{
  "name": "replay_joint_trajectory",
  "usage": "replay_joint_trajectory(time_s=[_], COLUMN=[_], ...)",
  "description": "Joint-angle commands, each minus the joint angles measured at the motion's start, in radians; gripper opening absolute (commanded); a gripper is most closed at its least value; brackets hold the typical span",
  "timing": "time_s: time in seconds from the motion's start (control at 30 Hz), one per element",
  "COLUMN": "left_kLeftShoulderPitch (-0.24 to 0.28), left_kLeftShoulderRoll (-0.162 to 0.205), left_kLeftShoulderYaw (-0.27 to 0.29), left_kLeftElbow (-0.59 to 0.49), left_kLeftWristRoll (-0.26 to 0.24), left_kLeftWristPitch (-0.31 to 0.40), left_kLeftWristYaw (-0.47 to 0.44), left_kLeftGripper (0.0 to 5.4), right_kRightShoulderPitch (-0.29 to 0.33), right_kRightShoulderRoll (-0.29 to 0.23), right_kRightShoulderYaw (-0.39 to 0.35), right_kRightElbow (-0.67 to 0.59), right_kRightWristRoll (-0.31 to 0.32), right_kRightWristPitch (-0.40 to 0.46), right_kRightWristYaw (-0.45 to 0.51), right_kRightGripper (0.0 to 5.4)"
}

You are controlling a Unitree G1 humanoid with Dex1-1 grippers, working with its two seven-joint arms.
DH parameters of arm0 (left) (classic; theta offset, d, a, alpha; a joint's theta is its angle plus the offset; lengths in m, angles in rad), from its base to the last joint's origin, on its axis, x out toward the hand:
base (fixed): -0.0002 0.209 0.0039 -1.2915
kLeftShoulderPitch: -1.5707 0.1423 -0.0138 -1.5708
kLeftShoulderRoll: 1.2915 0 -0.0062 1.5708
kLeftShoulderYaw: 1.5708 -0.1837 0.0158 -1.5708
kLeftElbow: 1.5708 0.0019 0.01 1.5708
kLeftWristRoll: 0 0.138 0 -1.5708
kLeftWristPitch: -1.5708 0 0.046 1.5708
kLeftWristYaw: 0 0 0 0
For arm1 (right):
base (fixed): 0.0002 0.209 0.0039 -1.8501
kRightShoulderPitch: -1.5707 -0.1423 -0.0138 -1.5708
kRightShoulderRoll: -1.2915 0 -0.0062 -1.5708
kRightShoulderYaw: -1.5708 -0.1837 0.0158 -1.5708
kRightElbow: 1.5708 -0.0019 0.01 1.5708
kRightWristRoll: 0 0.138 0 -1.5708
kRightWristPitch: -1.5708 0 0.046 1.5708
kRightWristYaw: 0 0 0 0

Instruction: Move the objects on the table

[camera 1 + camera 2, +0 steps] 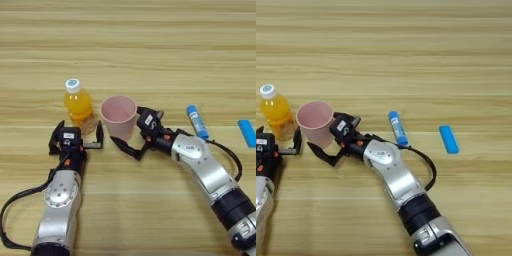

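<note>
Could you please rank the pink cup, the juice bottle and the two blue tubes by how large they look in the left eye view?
1. Pink cup and juice bottle: too alike to rank.
2. Capped blue tube.
3. Plain blue tube, partly cut by the picture edge, so unsure.

Both arms reach forward over the table. The left gripper (76, 136) has its two black fingers spread wide — pointing away from the robot. The right gripper (131, 131) angles leftward, fingers parted — one high, one low.

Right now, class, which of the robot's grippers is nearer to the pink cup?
Right. The right gripper is open around the pink cup's base. The left gripper sits further off, open by the juice bottle.
</note>
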Motion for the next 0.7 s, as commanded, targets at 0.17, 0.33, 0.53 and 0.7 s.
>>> replay_joint_trajectory(time_s=[0.17, 0.33, 0.53, 0.7], left_kLeftShoulderPitch=[0.007, 0.005, 0.005, 0.007], left_kLeftShoulderRoll=[-0.007, -0.006, -0.007, -0.008], left_kLeftShoulderYaw=[-0.001, 0.003, 0.003, 0.003], left_kLeftElbow=[-0.009, -0.003, -0.005, -0.009], left_kLeftWristRoll=[0.006, 0.005, 0.004, 0.004], left_kLeftWristPitch=[0.010, 0.008, 0.010, 0.011], left_kLeftWristYaw=[0.007, 0.006, 0.005, 0.006], left_kLeftGripper=[5.38, 5.38, 5.38, 5.38], right_kRightShoulderPitch=[-0.050, -0.063, -0.078, -0.089], right_kRightShoulderRoll=[0.031, 0.054, 0.075, 0.086], right_kRightShoulderYaw=[-0.019, -0.019, -0.022, -0.025], right_kRightElbow=[0.072, 0.115, 0.155, 0.176], right_kRightWristRoll=[-0.010, -0.014, -0.020, -0.021], right_kRightWristPitch=[-0.034, -0.052, -0.067, -0.077], right_kRightWristYaw=[-0.020, -0.025, -0.026, -0.028], right_kRightGripper=[5.40, 5.40, 5.40, 5.40])
